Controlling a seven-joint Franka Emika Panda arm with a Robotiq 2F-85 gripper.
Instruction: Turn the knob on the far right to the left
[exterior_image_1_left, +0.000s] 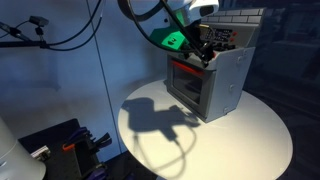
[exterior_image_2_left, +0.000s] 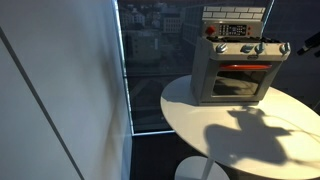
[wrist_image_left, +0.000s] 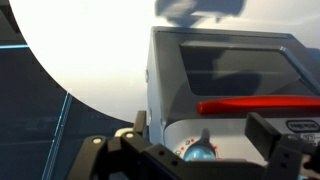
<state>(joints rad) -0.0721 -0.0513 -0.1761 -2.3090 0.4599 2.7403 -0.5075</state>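
Observation:
A grey toy stove (exterior_image_2_left: 205, 75) stands on a round white table. The knob (wrist_image_left: 199, 151) is small, round and pale blue with a ridge; in the wrist view it sits on the control strip near the stove's corner. My gripper (wrist_image_left: 200, 122) is open, with one dark finger on each side of the knob and a gap on both sides. In an exterior view the gripper (exterior_image_2_left: 303, 45) is at the right end of the knob row, by the end knob (exterior_image_2_left: 284, 47). In an exterior view the gripper (exterior_image_1_left: 202, 48) covers the stove's upper front and hides the knob.
The other pale-blue knobs (exterior_image_2_left: 246, 48) line the strip above the red oven handle (wrist_image_left: 258, 104) and oven window. The white table (exterior_image_2_left: 230, 130) reaches out in front of the stove. A glass wall stands behind it. Dark equipment (exterior_image_1_left: 60, 145) sits on the floor beside the table.

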